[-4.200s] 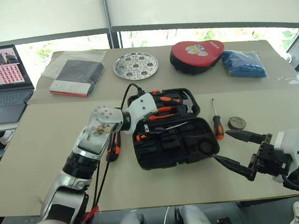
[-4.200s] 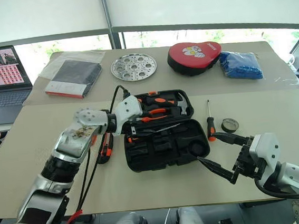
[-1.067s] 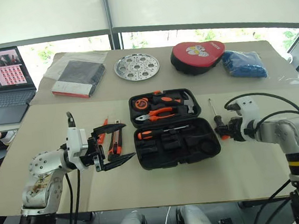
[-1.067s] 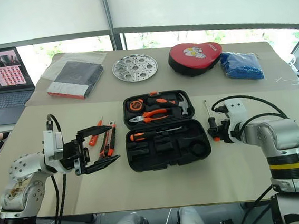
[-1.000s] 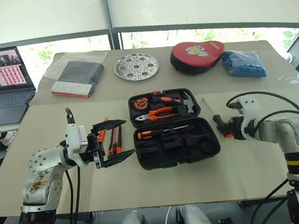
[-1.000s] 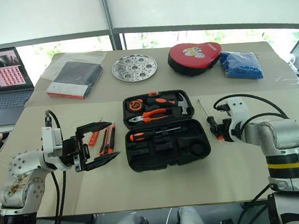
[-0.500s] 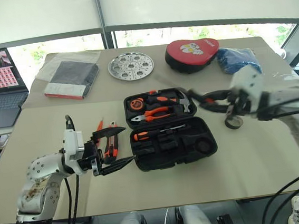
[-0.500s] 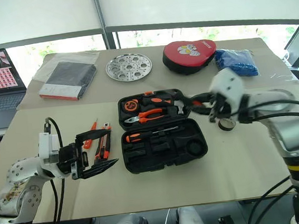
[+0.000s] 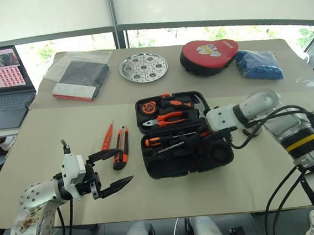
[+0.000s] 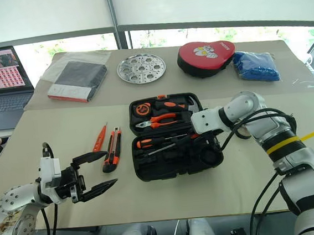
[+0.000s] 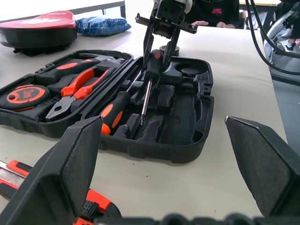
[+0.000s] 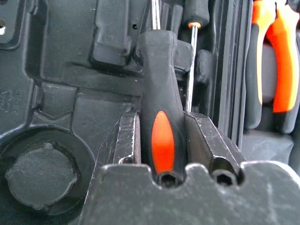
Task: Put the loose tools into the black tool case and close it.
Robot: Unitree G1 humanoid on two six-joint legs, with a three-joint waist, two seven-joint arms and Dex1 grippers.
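The black tool case [image 9: 151, 171] lies open at the table's middle. My right gripper [image 9: 206, 136] hangs over its near half, shut on a screwdriver [image 12: 161, 136] by the orange-black handle. The shaft [image 11: 145, 101] slants down into the recesses. A second screwdriver [image 9: 155, 141] lies in the case beside it. The tester pen [image 9: 107, 136] and the utility knife [image 9: 121, 147] lie on the table left of the case. The tape roll [image 9: 251, 133] peeks out from under my right forearm. My left gripper [image 9: 125, 165] stands open and empty near the front edge, left of the case.
Pliers [image 9: 165, 118], a hammer and a tape measure [image 9: 145, 108] sit in the case's far half. Along the back lie a laptop [image 9: 0, 82], a dark book [image 9: 81, 77], a metal disc [image 9: 144, 67], a red-topped pouch [image 9: 209, 56] and a blue cloth [image 9: 259, 64].
My right gripper lifted the screwdriver from the table right of the case and carried it left and down into the case's near half. My left gripper drew back and sank, still open.
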